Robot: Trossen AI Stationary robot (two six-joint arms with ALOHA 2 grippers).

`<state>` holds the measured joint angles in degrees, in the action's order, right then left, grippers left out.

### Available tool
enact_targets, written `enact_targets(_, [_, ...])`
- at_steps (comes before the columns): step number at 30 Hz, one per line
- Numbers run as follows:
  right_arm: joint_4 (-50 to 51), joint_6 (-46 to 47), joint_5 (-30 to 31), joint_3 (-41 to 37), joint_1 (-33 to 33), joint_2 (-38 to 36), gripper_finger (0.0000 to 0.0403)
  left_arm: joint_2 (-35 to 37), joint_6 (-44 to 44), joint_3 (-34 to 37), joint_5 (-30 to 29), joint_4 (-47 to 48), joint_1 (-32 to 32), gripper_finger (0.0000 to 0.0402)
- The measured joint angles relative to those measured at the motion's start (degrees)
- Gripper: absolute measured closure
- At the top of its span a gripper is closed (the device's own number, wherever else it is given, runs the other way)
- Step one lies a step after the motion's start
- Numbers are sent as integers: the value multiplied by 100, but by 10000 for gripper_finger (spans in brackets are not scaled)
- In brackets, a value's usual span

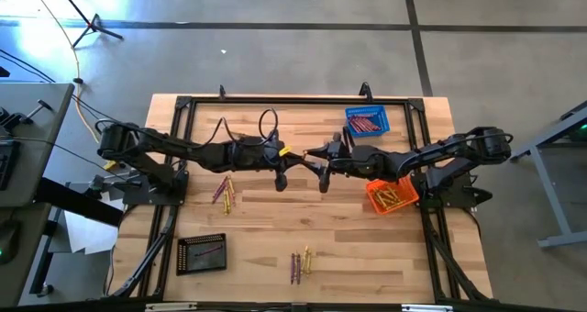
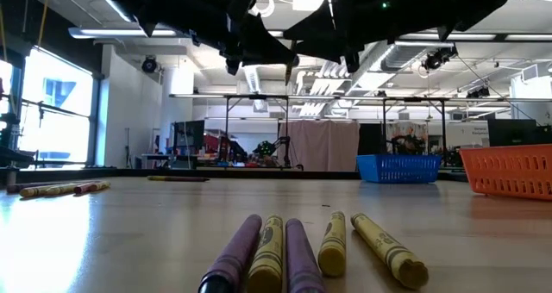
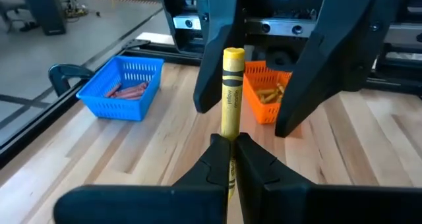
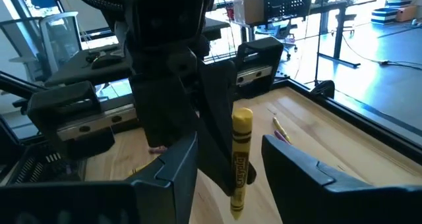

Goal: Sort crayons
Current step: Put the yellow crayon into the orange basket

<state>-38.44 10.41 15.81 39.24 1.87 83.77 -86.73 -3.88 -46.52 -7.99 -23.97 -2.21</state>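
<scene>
My left gripper [image 3: 231, 159] is shut on a yellow crayon [image 3: 231, 92], high above the middle of the table [image 1: 275, 229]. My right gripper [image 4: 229, 148] faces it, open; its two fingers [image 3: 214, 59] stand on either side of the crayon's free end without touching it. More crayons lie flat on the table in two groups, one at the left [image 1: 223, 191] and one near the front edge [image 1: 300, 262]. The front group [image 2: 302, 250] fills the foreground of the low view. My left gripper pinches the yellow crayon near one end [image 3: 231, 143] between its two fingers. The fingers come about level from the table's left, and the crayon stands about upright across their tips, its longer free part sticking up. It is lifted clear of the table.
A blue basket [image 1: 367, 121] with red-orange crayons stands at the far right. An orange basket [image 1: 393, 195] with yellow crayons sits under my right arm. A black basket [image 1: 202, 253] is at the near left. A dark metal frame [image 1: 183, 165] borders the table.
</scene>
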Motion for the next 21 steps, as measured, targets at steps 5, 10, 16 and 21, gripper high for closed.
enact_targets(5, [-49, -25, 4, 0, 0, 0, 249, 1, 2, -2, 13, -39, 8, 401])
enact_targets(10, [-159, 3, 4, 2, 0, 0, 284, 1, 4, -2, 28, -172, 14, 401])
enact_targets(16, [-203, 106, 22, 2, -2, -2, 380, 1, 1, -2, 35, -173, 16, 401])
enact_targets(21, [-205, 112, 64, 2, 0, -2, 385, 1, -1, -2, 37, -194, 14, 401])
